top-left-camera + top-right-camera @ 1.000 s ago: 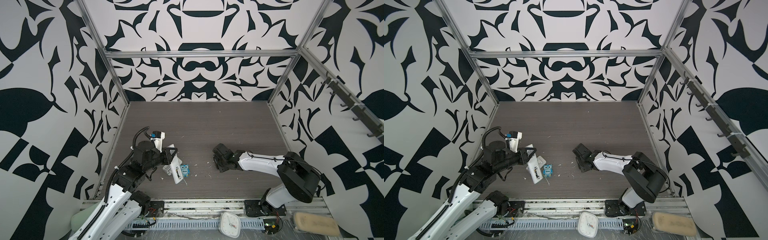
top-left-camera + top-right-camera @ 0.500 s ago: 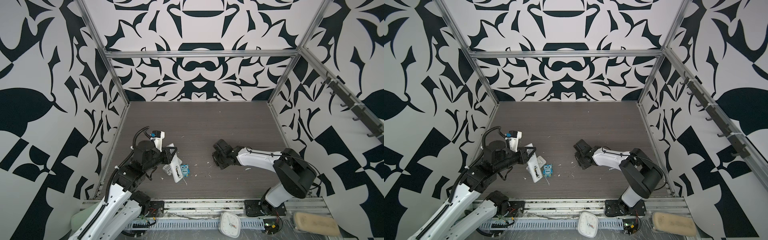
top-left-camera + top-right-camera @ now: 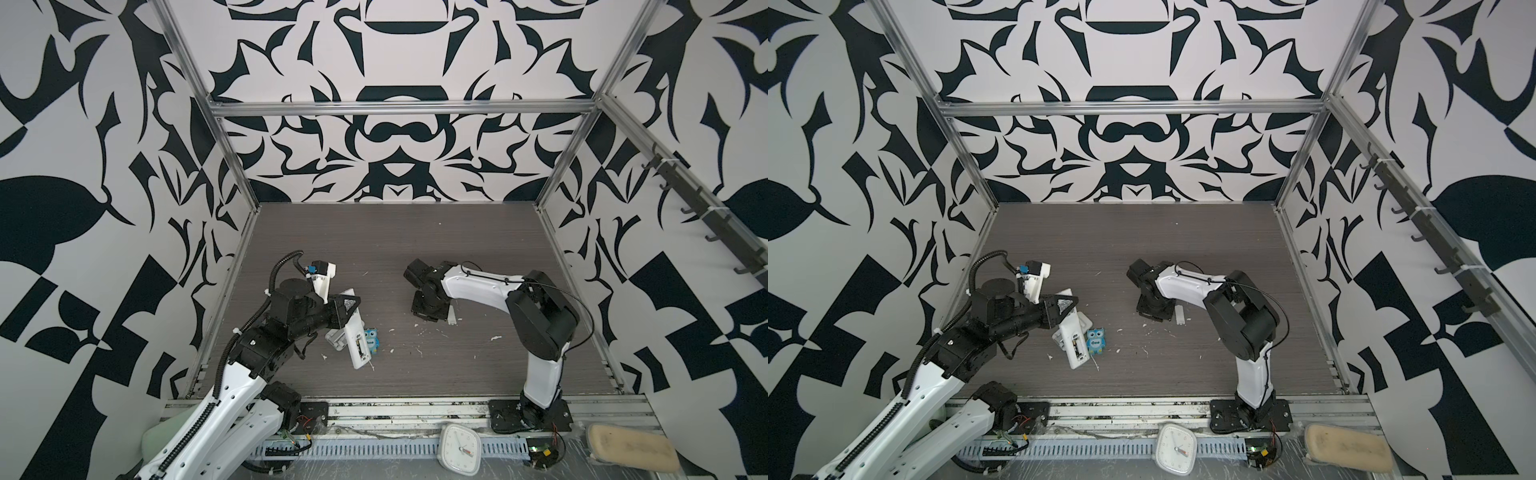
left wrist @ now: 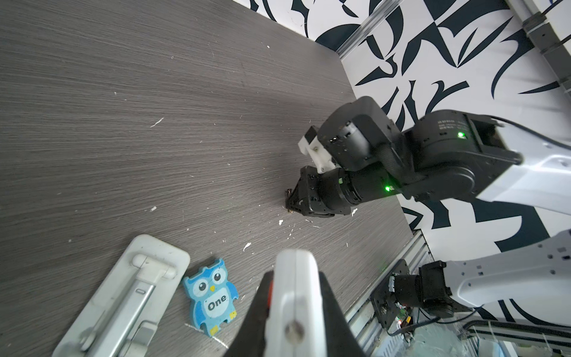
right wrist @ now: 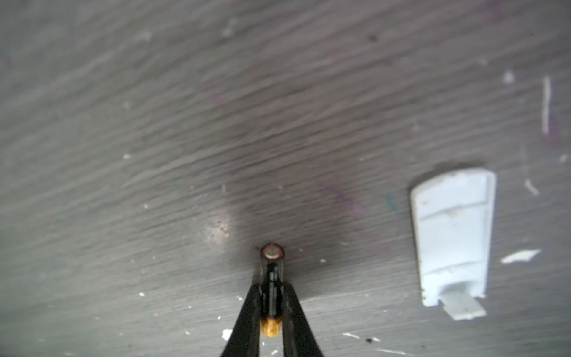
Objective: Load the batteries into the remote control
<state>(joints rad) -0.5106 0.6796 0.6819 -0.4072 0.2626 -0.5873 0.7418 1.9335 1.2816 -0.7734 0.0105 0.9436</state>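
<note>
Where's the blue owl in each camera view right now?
Both top views: blue owl just right of the remote control, front left.
Left wrist: blue owl between the grey-white tray and the remote control.
Right wrist: not in it.
Shared landmark: the remote control.

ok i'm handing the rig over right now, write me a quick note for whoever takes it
Left gripper: shut on the remote control, next to the blue owl. The open battery bay shows in both top views.
Right gripper: shut on one battery, low over the table, well apart from the remote control.
The battery cover lies on the table by the right gripper.
Done: cover off, one battery picked up.
Left: seat this battery in the bay, then the second one. I can't spot the second battery, or tell whether it is already in the bay.
</note>
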